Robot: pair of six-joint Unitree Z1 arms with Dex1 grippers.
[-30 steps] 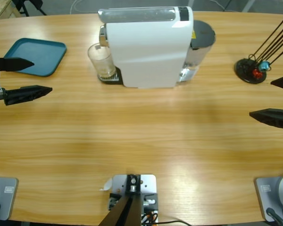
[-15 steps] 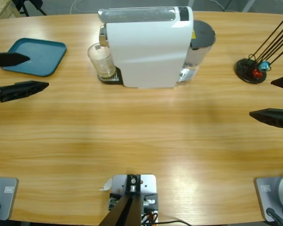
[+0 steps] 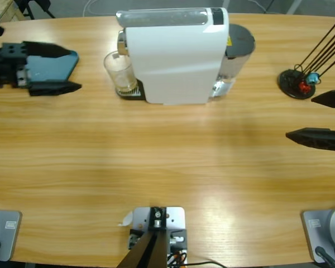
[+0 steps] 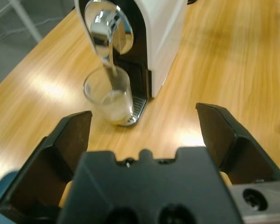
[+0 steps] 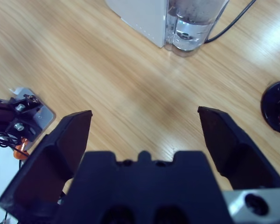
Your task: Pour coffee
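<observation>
A clear glass (image 3: 119, 72) stands on the drip grate under the spout (image 4: 105, 32) of a white coffee machine (image 3: 176, 56). A thin pale layer of coffee (image 4: 113, 106) lies in the bottom of the glass (image 4: 109, 95). My left gripper (image 3: 67, 69) is open, hovers over the tray's right edge, and points at the glass from its left, well apart from it. In the left wrist view the left gripper (image 4: 144, 116) frames the glass between its open jaws. My right gripper (image 3: 301, 116) is open at the table's right edge with nothing in it, and in its wrist view the right gripper (image 5: 144, 119) looks down on bare wood.
A teal tray (image 3: 50, 62) lies at the back left, partly under the left gripper. The machine's water tank (image 3: 237, 53) sits on its right side. A black capsule stand (image 3: 297, 84) with long rods and small red and blue capsules stands at the back right.
The left gripper has moved toward the table's back and to the right, over the tray and nearer the glass. The right gripper has edged slightly left.
</observation>
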